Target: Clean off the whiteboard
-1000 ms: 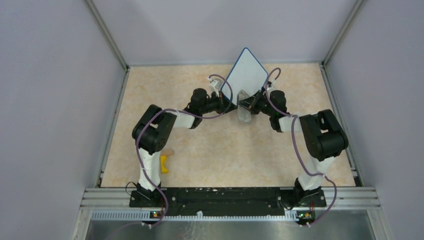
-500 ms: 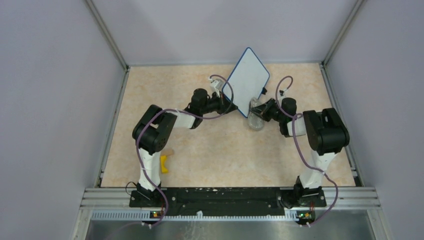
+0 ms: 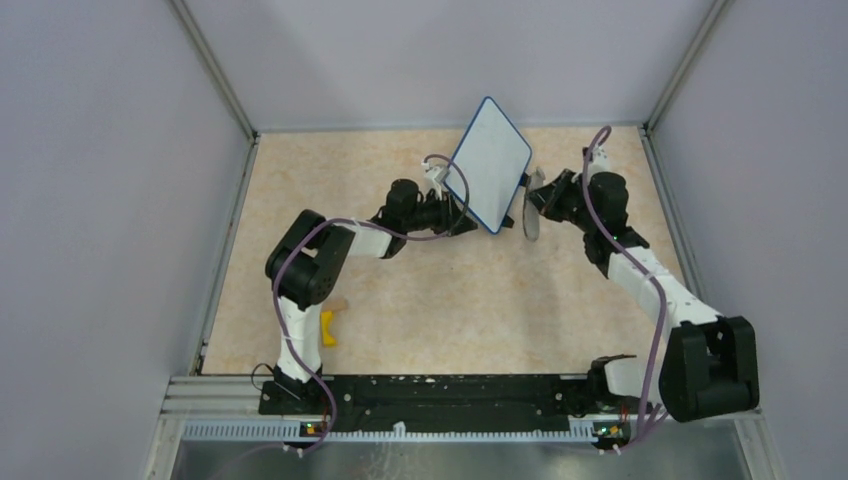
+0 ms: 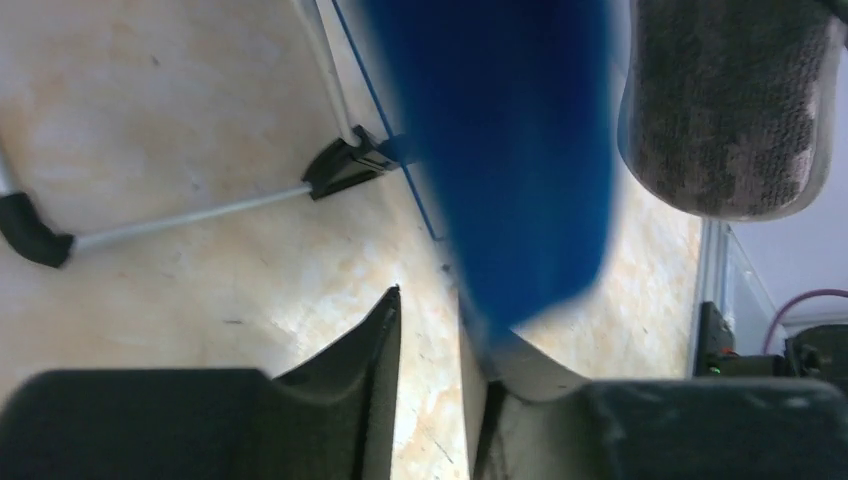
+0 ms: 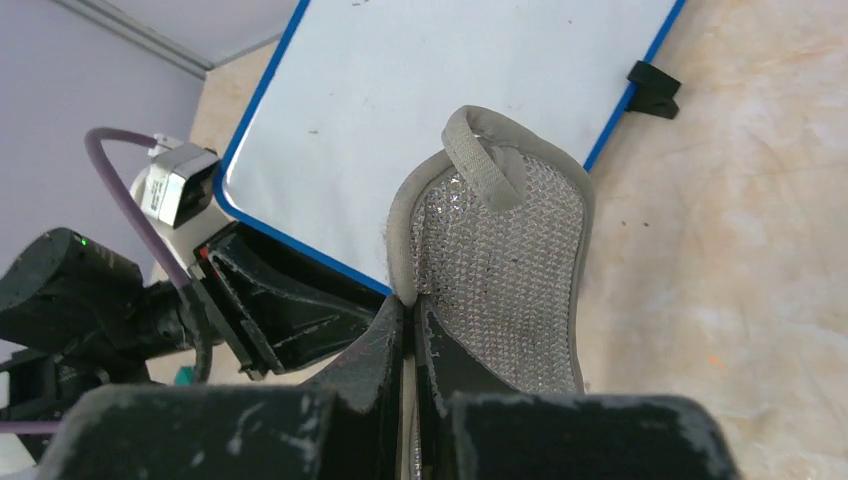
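The whiteboard [image 3: 490, 165], white with a blue frame, stands tilted at the back centre. My left gripper [image 3: 468, 218] is opening at its lower edge. In the left wrist view the frame is a blue blur [image 4: 510, 150] above my left gripper [image 4: 435, 320]. My right gripper [image 3: 545, 196] is shut on a grey mesh eraser pad [image 3: 530, 210], just right of the board's right edge. In the right wrist view the pad [image 5: 500, 270] hangs in front of the board's white face [image 5: 440, 90], which shows only tiny specks. The pad also shows in the left wrist view [image 4: 730, 100].
A yellow object [image 3: 328, 326] lies on the beige floor by the left arm's base. The board's metal stand rod with black feet [image 4: 200, 212] rests on the floor behind it. Grey walls enclose the table [image 3: 450, 300] on three sides.
My right arm has swung out to the right and back, carrying the eraser pad from the board's lower corner to beside its right edge. The board has tilted slightly.
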Robot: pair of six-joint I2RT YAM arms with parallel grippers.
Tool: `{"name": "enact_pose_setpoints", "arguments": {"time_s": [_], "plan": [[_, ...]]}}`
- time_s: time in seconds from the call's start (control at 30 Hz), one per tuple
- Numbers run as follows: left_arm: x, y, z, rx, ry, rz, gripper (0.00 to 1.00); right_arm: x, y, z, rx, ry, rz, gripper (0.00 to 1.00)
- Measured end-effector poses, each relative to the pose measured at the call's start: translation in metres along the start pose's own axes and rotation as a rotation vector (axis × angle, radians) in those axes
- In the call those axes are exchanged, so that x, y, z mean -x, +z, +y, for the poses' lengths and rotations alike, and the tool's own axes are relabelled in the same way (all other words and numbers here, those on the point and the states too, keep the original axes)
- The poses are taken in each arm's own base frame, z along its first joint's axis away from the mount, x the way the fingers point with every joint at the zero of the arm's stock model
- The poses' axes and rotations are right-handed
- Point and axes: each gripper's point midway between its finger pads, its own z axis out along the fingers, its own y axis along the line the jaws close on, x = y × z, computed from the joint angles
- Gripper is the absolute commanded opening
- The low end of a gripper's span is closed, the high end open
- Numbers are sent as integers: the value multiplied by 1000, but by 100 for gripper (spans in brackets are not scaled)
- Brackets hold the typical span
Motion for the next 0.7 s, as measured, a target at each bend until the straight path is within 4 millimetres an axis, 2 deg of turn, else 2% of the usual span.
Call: {"name": "enact_pose_setpoints", "arguments": {"time_s": [0.07, 0.13, 0.27, 0.4, 0.53, 0.7], "plan": [[-7, -1, -2, -5, -18, 26, 44, 1, -11, -2, -23, -34, -11, 0], [-10, -1, -3, -9, -29, 36, 46, -10, -19, -10, -51, -46, 11, 0], [-14, -3, -3, -7, -37, 43, 50, -56, -29, -40, -130, -32, 123, 0], [-22, -15, -7, 4, -49, 56, 51, -84, -37, -58, -183, -21, 201, 0], [-27, -31, -17, 9, -44, 58, 52, -92, -41, -65, -205, -27, 226, 0], [-22, -51, -34, 1, -14, 35, 53, -98, -42, -63, -205, -40, 243, 0]]}}
